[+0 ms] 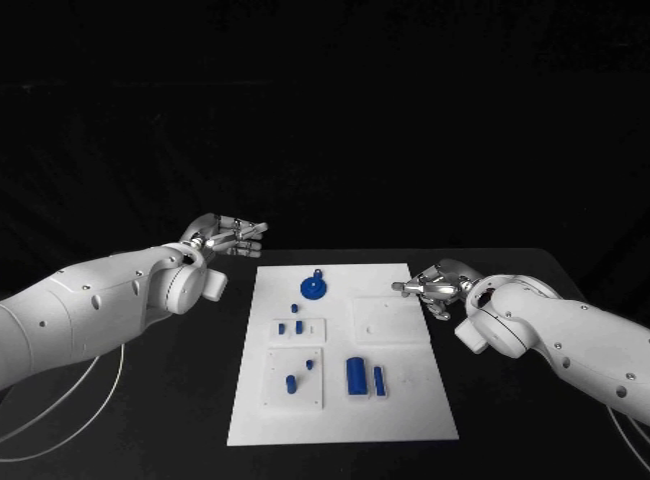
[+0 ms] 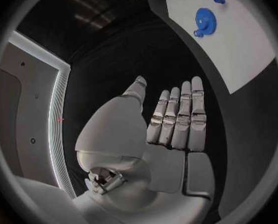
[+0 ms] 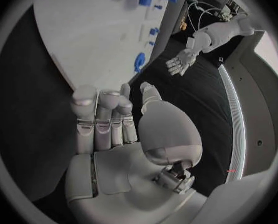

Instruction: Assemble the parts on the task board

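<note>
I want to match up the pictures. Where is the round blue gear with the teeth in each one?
Head view: the blue gear lies near the far end of the task board.
Left wrist view: the gear lies on the white board, beyond the left hand.
Right wrist view: the gear sits at the board's edge.
Shared landmark: the white task board.

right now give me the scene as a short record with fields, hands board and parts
left hand: open, holds nothing, off the board's far left corner
right hand: open, holds nothing, beside the board's right edge
task board: white plate, mid table, between the hands
gear: blue, at the board's far end
cylinder: largest blue part, upright near the middle
other parts: small blue pieces left of the cylinder
</note>
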Tool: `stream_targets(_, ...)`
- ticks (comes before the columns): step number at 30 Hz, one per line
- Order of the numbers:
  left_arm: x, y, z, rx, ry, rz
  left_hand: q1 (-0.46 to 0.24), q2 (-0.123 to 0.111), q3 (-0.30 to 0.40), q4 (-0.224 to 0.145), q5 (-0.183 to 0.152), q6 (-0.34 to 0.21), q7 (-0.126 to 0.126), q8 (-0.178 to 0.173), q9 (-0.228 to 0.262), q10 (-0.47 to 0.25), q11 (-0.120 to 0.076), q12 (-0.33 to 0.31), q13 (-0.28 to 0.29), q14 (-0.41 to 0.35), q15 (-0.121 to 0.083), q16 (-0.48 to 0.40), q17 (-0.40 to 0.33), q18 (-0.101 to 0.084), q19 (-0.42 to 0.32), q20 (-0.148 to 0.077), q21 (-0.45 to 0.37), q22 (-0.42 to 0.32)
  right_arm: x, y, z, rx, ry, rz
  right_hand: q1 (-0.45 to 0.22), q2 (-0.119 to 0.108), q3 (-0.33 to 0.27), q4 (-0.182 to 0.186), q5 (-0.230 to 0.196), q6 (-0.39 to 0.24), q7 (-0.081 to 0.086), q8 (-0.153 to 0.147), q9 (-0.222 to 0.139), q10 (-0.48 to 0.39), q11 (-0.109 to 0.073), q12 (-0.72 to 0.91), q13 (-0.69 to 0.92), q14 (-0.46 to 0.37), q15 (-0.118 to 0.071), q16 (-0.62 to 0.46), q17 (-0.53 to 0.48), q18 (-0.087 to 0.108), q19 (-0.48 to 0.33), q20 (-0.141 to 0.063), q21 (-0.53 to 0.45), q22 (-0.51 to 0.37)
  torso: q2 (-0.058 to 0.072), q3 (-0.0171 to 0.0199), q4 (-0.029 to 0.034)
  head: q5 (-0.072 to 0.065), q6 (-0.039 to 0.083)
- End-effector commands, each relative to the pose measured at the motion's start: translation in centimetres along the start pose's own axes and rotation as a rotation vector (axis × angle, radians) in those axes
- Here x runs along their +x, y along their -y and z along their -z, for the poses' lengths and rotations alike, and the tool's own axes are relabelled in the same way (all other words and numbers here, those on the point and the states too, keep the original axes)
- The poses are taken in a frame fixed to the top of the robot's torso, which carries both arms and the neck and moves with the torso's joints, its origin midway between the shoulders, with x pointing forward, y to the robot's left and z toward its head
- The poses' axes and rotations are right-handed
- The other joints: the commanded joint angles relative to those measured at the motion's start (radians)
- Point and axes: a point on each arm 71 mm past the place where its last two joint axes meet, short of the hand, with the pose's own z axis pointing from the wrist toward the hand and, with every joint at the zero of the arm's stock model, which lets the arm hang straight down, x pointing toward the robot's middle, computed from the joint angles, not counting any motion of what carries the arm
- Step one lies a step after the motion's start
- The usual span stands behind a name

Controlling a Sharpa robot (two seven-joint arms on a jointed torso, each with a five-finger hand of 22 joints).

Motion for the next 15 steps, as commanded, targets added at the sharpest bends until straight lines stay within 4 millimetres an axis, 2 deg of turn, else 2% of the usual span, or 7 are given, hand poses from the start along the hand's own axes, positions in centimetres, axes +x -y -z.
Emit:
stream_targets(1,-0.1,0.5,-0.1,0.044,0.057,0.033,0.003,0.013,-0.001,-0.014,0.007,0.008,-0.001,0.005,0.001,0.007,0.001,0.000,0.001,0.006,0.000,-0.004,0.001,0.009,0.005,-0.002,0.007,0.002,-2.0,-1.0,-1.1,-0.169,0.139,-0.137,0.014,0.021,-0.012,-0.023,0.000,-0.024,0.010,-0.001,-0.112,-0.044,0.007,-0.118,-0.111,-0.011,0.011,-0.058,-0.040,0.010,0.048,0.015,-0.098,0.006,-0.008,-0.0011,0.0026,-0.009,0.055)
stream_targets(5,0.4,1.0,-0.4,0.071,0.062,0.049,0.005,0.012,-0.001,-0.039,0.040,-0.003,-0.004,0.005,0.001,-0.004,0.000,0.000,0.001,0.003,0.001,-0.004,0.000,0.010,0.005,-0.002,0.008,0.004,-4.1,-1.2,-2.5,-0.241,0.274,-0.258,0.051,0.039,0.000,-0.058,0.011,-0.094,0.047,0.004,-0.237,-0.169,0.044,-0.346,-0.326,-0.110,0.049,-0.196,-0.113,0.028,-0.052,0.048,-0.497,-0.178,-0.014,-0.0022,0.0017,0.003,0.094)
stream_targets(7,0.6,1.2,-0.5,0.079,0.068,0.055,0.005,0.011,0.000,-0.044,0.043,-0.014,-0.005,0.004,0.000,-0.016,0.000,0.000,0.000,-0.001,0.002,-0.004,-0.001,0.011,0.005,-0.001,0.008,0.005,-4.7,-1.1,-2.9,-0.261,0.312,-0.299,0.066,0.048,0.029,-0.081,0.009,-0.139,0.080,-0.003,-0.420,-0.133,0.084,-0.519,-0.567,-0.168,0.095,-0.328,-0.238,0.035,-0.104,0.101,-0.665,-0.344,-0.016,-0.0015,0.0018,0.002,0.111)
stream_targets(9,0.7,1.3,-0.6,0.084,0.072,0.061,0.006,0.012,0.001,-0.045,0.044,-0.013,-0.006,0.005,0.001,-0.022,0.001,-0.001,0.000,-0.003,0.002,-0.004,-0.002,0.012,0.005,-0.001,0.008,0.005,-5.1,-0.9,-3.2,-0.273,0.323,-0.344,0.066,0.046,0.042,-0.091,0.004,-0.164,0.107,-0.003,-0.524,-0.194,0.113,-0.630,-0.698,-0.242,0.129,-0.427,-0.323,0.030,-0.156,0.130,-0.741,-0.442,-0.015,-0.0006,0.0029,-0.001,0.124)
stream_targets(11,0.9,1.4,-0.7,0.086,0.074,0.067,0.005,0.014,0.003,-0.046,0.044,-0.013,-0.007,0.005,0.000,-0.028,0.001,0.000,-0.001,-0.006,0.002,-0.005,-0.002,0.013,0.005,0.000,0.008,0.006,-5.3,-0.8,-3.4,-0.280,0.319,-0.382,0.077,0.053,0.058,-0.099,-0.011,-0.174,0.121,-0.006,-0.572,-0.226,0.140,-0.703,-0.781,-0.305,0.161,-0.505,-0.387,0.025,-0.247,0.159,-0.740,-0.516,-0.013,-0.0003,0.0030,-0.001,0.135)
stream_targets(12,0.9,1.4,-0.8,0.087,0.076,0.070,0.005,0.014,0.003,-0.046,0.044,-0.013,-0.007,0.005,0.000,-0.028,0.001,0.000,-0.001,-0.006,0.002,-0.005,-0.002,0.013,0.005,0.000,0.008,0.006,-5.4,-0.6,-3.6,-0.285,0.313,-0.411,0.085,0.060,0.087,-0.113,-0.027,-0.163,0.128,0.000,-0.678,-0.154,0.153,-0.800,-0.959,-0.279,0.185,-0.607,-0.531,0.048,-0.315,0.198,-0.726,-0.679,-0.013,0.0001,0.0031,-0.001,0.141)
stream_targets(15,1.1,1.5,-0.9,0.090,0.076,0.079,0.006,0.015,0.003,-0.048,0.044,-0.006,-0.007,0.005,0.001,-0.025,0.001,0.000,-0.001,-0.008,0.003,-0.005,-0.002,0.013,0.003,0.001,0.008,0.006,-5.6,-0.3,-3.9,-0.303,0.280,-0.497,0.086,0.052,0.135,-0.140,-0.071,-0.175,0.142,-0.005,-0.851,-0.196,0.196,-0.938,-1.072,-0.365,0.243,-0.793,-0.826,0.065,-0.432,0.274,-0.734,-1.018,-0.010,0.0008,0.0025,0.003,0.143)
